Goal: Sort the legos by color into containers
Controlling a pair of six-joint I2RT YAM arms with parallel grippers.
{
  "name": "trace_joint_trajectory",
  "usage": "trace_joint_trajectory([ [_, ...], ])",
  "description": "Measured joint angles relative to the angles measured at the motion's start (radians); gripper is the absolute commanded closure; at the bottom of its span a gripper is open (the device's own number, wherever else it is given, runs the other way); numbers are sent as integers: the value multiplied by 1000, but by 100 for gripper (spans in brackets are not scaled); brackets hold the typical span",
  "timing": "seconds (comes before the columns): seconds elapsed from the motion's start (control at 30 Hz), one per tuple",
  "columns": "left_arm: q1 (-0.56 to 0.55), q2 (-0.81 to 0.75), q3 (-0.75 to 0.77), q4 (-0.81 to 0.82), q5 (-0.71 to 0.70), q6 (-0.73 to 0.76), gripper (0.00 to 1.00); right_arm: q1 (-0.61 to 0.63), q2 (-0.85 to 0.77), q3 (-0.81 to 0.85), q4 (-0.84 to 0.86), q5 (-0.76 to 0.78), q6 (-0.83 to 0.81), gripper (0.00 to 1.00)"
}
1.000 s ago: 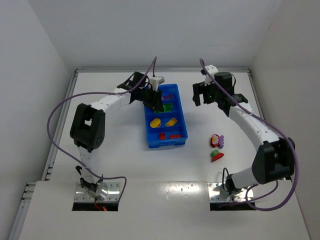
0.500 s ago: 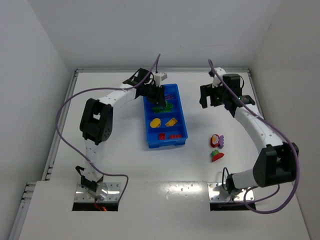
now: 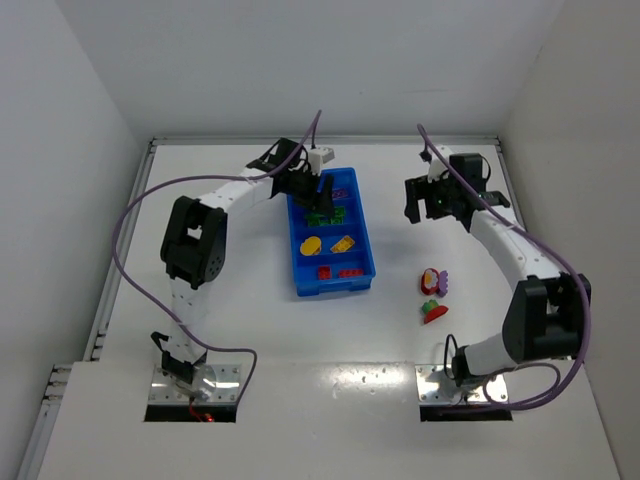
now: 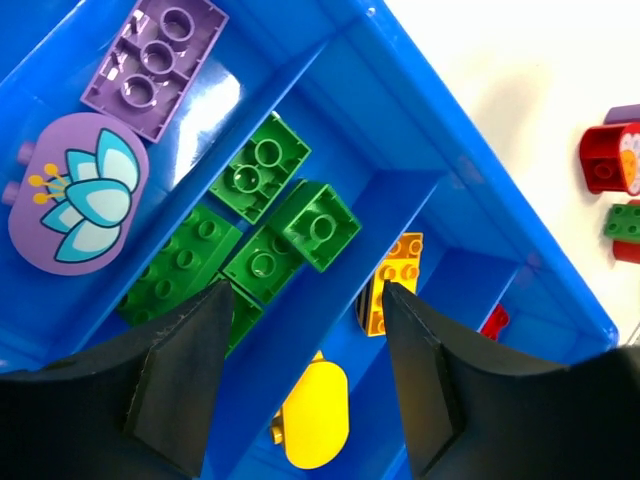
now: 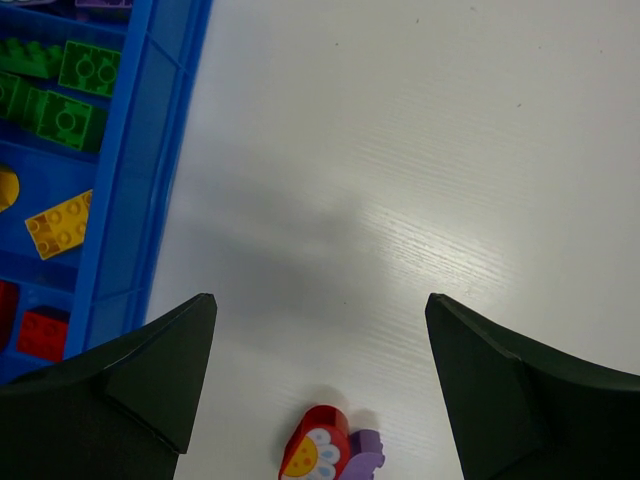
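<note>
The blue tray holds purple legos upper left, green legos centre, yellow legos lower centre and a red lego lower right. The left gripper gapes empty over the greens. The right gripper gapes empty above the tabletop, with a loose red piece at the bottom.

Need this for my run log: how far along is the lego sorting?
Partly done: the bright blue plastic tray holds purple pieces, green bricks, yellow pieces and red bricks, one colour per compartment. In hand: nothing; left gripper open over the greens, right gripper open over the table. Left outside: a red rounded flower piece, a purple piece, a loose green brick, a red piece.
</note>
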Motion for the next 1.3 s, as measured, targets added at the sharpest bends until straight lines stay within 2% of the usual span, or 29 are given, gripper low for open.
trace_joint_trajectory([
  [0.1,0,-7,-2,5,14,0,36,-13,0,-16,0,-20,-16,17],
  [0.23,0,-89,-24,28,29,-20,36,-27,-12,-52,-21,-76,-70,26],
  [0.4,23,-258,-21,79,45,-64,34,-45,-75,-101,-147,-173,-277,32],
  [0.63,171,-418,-34,76,52,-52,32,-76,-180,-164,-352,-208,-656,30],
  [0.73,222,-433,-80,57,53,-44,32,-92,-185,-172,-401,-188,-730,29],
  [0.87,222,-435,-153,21,58,-24,32,-117,-183,-172,-427,-150,-769,28],
  [0.97,215,-443,-198,-1,58,-17,30,-140,-195,-174,-435,-111,-782,28],
  [1.07,214,-449,-206,-11,58,-9,23,-158,-234,-180,-435,-85,-795,27],
  [1.17,214,-457,-206,-10,63,-3,11,-172,-277,-193,-436,-76,-808,25],
  [1.3,214,-458,-206,-8,80,-4,7,-183,-316,-235,-436,-74,-856,24],
])
